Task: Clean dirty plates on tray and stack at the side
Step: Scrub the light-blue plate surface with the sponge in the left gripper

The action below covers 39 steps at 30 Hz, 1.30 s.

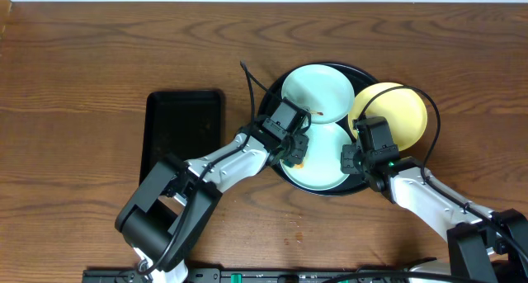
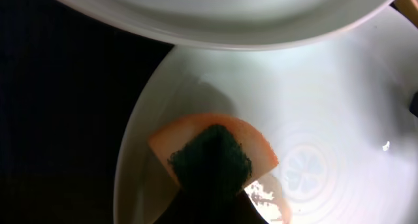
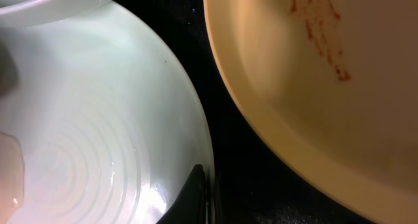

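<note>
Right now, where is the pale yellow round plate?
Overhead, the pale yellow round plate sits at the right edge of the glossy round black tray, right of the upper pale blue-white plate.

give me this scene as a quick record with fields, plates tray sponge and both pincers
round black tray: holds all three plates
upper pale plate: brown specks near its lower edge; its rim overlaps the lower one
lower pale plate: sponge resting on it
yellow plate: right side of tray, red streaks on it
sponge: orange with dark green pad
left pincer: over the lower pale plate at the sponge; grip hidden
right pincer: at the lower pale plate's right rim; grip unclear
rectangular black tray: left of the round one
</note>
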Available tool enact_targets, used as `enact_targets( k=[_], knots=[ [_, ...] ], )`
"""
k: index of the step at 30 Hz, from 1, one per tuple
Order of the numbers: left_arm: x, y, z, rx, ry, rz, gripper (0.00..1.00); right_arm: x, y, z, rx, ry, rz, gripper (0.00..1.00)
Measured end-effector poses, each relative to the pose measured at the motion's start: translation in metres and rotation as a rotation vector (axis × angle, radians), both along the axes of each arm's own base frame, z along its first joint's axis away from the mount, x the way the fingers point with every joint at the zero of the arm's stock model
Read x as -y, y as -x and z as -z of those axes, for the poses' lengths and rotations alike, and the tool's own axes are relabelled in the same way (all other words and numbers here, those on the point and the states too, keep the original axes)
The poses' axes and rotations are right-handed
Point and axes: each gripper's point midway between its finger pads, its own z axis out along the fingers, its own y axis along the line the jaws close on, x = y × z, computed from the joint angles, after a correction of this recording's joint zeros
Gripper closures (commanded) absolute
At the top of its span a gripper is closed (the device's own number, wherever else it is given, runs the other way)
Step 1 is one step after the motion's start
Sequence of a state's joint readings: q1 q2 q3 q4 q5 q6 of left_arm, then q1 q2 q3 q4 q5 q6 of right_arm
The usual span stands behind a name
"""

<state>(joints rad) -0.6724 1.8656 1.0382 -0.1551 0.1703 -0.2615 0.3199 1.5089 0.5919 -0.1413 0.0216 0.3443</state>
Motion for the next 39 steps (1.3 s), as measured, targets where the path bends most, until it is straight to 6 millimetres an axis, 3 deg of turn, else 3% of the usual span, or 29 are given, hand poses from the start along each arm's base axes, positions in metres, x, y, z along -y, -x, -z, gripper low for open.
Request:
enact_targets(
  k=[18,33,39],
  knots=[
    [0.023,0.002,0.007,-0.033,0.052,0.051,0.92,0.0,0.0,0.0,0.0,0.0,0.0,0.99],
    [0.055,0.043,0.004,-0.242,0.249,0.185,0.92,0.0,0.0,0.0,0.0,0.0,0.0,0.99],
    [0.063,0.06,-0.007,-0.357,0.322,0.178,0.92,0.0,0.0,0.0,0.0,0.0,0.0,0.97]
  ],
)
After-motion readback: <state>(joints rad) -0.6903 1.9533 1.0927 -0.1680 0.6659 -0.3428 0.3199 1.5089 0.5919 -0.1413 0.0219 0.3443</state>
